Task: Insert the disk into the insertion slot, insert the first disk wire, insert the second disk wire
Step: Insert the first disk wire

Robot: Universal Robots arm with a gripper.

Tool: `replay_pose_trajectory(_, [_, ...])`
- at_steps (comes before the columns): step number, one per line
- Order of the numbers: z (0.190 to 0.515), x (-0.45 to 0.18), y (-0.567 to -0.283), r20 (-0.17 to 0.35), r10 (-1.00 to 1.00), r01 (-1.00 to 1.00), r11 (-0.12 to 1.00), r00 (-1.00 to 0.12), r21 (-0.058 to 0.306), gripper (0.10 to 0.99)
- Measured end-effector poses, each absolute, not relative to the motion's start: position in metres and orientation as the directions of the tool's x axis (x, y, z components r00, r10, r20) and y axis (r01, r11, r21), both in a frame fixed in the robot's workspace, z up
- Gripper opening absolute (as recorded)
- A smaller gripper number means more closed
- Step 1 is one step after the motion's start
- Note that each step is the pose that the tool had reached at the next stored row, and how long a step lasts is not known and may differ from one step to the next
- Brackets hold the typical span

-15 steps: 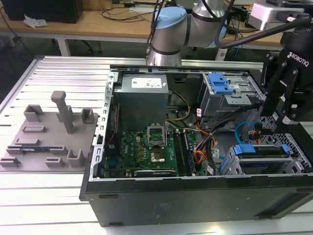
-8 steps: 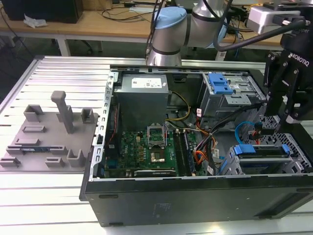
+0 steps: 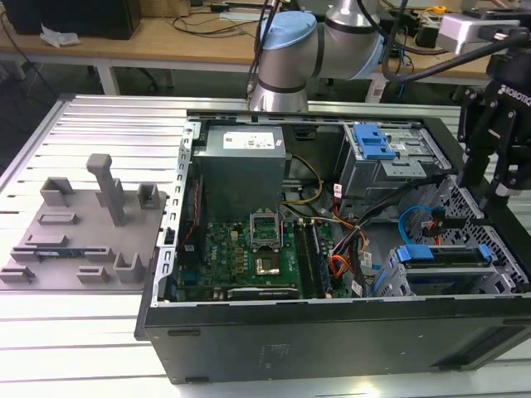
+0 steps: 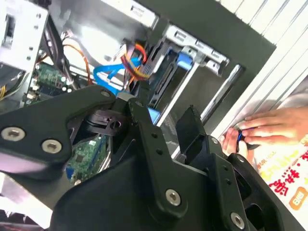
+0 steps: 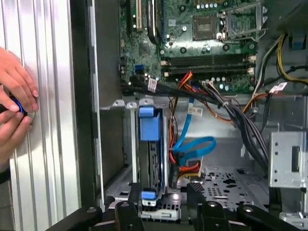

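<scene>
The disk [image 3: 444,269], silver in a bright blue carrier, lies in the insertion slot [image 3: 390,283] at the corner of the open case on the exterior view's right. It also appears in both wrist views [image 5: 150,144] [image 4: 166,79]. A blue flat wire [image 5: 192,147] [image 3: 411,224] loops beside the disk, next to red and orange wires [image 5: 185,168]; I cannot tell whether they are plugged in. My gripper [image 3: 498,195] [image 5: 163,207] [image 4: 163,108] hangs open above the disk's end, holding nothing.
A person's hands [image 5: 14,106] [image 4: 269,127] hold a small blue item on the ribbed table beside the case. A taller cage with a blue latch [image 3: 373,141], the power supply [image 3: 241,162] and motherboard [image 3: 249,249] fill the case. A grey fixture plate [image 3: 83,232] lies outside.
</scene>
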State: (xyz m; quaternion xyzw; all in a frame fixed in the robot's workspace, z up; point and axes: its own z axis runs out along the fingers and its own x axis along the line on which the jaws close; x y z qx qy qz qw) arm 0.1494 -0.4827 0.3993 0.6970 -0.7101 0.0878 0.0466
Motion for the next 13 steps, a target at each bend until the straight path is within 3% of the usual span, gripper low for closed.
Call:
replay_pose_trajectory(2, [0.398, 0.150, -0.483, 0.203, -0.979, -0.998, 0.018, -0.030, -0.060, 0.502])
replay_pose_trajectory(8, [0.397, 0.150, -0.477, 0.325, -0.945, -0.998, 0.020, -0.040, -0.063, 0.502])
replay_pose_trajectory(13, [0.394, 0.150, -0.460, 0.339, -0.940, -0.997, 0.019, -0.043, -0.073, 0.502])
